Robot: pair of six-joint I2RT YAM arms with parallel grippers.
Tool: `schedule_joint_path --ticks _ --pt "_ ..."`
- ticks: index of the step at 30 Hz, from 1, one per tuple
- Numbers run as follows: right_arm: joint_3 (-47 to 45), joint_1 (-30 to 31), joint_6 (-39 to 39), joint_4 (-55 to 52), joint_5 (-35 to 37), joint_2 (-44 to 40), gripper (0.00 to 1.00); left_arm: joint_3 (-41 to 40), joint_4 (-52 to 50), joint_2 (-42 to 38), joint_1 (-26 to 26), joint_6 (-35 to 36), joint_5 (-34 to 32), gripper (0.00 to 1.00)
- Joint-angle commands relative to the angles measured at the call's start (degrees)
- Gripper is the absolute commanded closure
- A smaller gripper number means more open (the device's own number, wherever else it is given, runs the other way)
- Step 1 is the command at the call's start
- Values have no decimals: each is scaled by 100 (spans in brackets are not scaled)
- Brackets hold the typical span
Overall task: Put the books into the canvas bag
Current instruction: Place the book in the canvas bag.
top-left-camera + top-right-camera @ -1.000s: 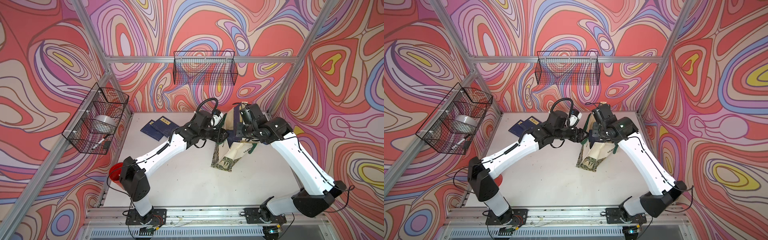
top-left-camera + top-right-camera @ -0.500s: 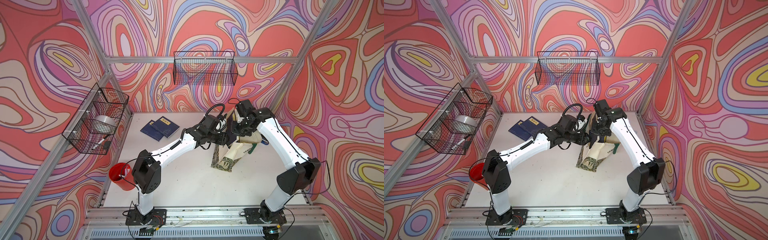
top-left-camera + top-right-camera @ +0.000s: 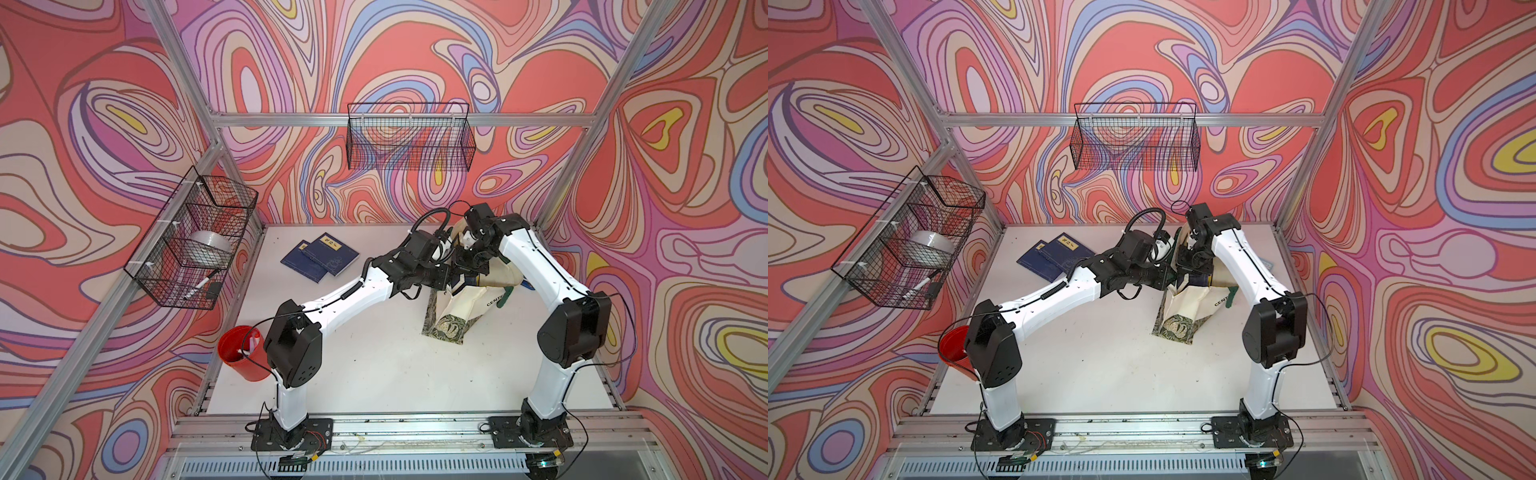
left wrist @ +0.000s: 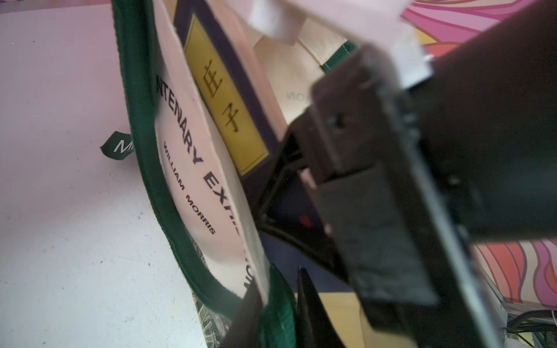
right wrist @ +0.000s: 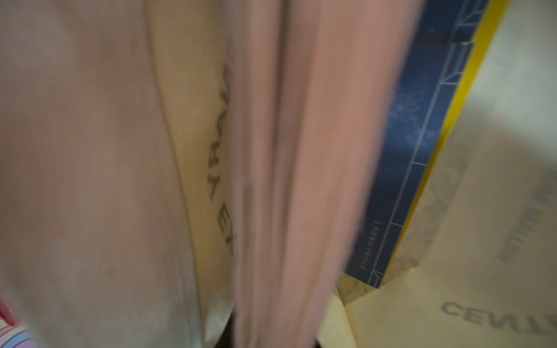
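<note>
Book (image 4: 223, 99) stands on end in bag (image 3: 467, 303) mouth, below right pincer (image 3: 468, 266), grip unclear. Left pincer (image 4: 277, 316) pinches bag rim.

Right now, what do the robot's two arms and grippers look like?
Left arm and right arm: white tubular links, bulky black joint housings, thin black cables looping alongside, black base plates. Left gripper and right gripper are black and blocky.

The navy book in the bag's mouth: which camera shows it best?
The left wrist view: the navy book and its label's characters are sharp, tucked inside the canvas bag. The right wrist view gives blurred page edges, perhaps its own. In both top views the arms mostly hide it.
</note>
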Motion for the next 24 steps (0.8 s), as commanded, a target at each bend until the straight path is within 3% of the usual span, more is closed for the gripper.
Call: schedule_joint_path --ticks 1,5,13,24 --pt "-29 -3 -77 308 -279 91 55 -171 46 -218 16 205 -123 77" --pt "104 -3 -10 334 122 19 45 -262 2 -380 58 266 -225 75" --pt "374 -4 28 253 1115 -458 44 -515 73 -836 244 300 -338 74" --pt "29 85 354 1247 752 -1512 52 -819 -24 -1554 572 459 -566 67"
